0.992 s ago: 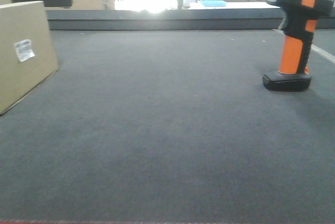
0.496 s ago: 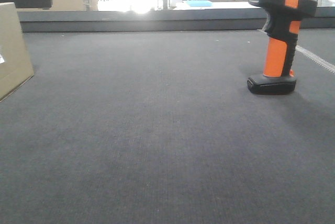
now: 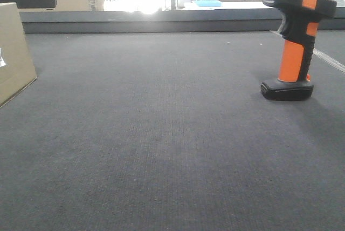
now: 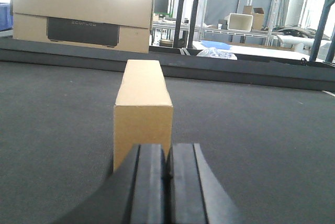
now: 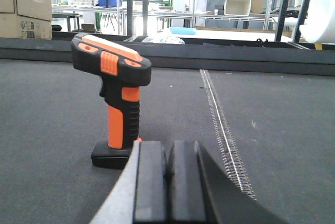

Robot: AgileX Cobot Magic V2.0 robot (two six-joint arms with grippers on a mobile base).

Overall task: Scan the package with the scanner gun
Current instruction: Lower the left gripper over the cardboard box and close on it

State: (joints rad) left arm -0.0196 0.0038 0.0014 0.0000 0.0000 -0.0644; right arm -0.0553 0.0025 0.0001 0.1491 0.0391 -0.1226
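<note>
The package (image 3: 13, 53), a tan cardboard box, stands at the left edge of the front view, partly cut off. The left wrist view has the package (image 4: 142, 109) end-on, straight ahead of my left gripper (image 4: 168, 153), which is shut and empty just short of it. The scanner gun (image 3: 295, 36), black with orange stripe and handle, stands upright on its base at the right. In the right wrist view the scanner gun (image 5: 119, 103) is ahead and slightly left of my right gripper (image 5: 166, 150), shut with nothing in it. Neither gripper shows in the front view.
Dark grey matting covers the table (image 3: 161, 134). A raised dark ledge (image 3: 161, 23) runs along the far edge. A big carton with a dark printed panel (image 4: 84, 17) sits behind it. A zip-like seam (image 5: 222, 124) runs along the mat right of the scanner gun.
Over the last second the front view's scene slid left, leaving the package mostly cut off at the left edge, then drifted slightly back right. The scanner gun still stands upright.
</note>
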